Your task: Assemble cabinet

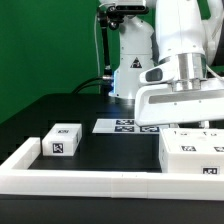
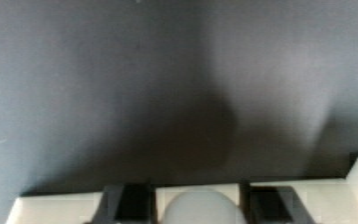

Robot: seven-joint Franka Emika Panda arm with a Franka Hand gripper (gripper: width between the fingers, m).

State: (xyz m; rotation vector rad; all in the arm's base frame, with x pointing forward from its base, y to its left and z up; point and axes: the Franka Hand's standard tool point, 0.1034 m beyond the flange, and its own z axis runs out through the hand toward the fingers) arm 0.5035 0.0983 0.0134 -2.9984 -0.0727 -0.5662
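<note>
The gripper (image 2: 197,190) hangs low over the cabinet (image 1: 195,152) at the exterior view's right. Its dark fingers (image 2: 131,203) flank a rounded white part (image 2: 197,208), and I can't tell whether they pinch it. A small white box (image 1: 62,141) sits well apart at the left, near the long white rail (image 1: 80,178).

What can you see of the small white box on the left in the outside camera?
The small white box is a blocky, plastic-looking piece with square black-and-white tags on its top and front faces. It lies flat on the black table at the exterior view's left, close by the long white rail; whether they touch is unclear. Nothing lies on it, and it sits apart from the larger white unit.
</note>
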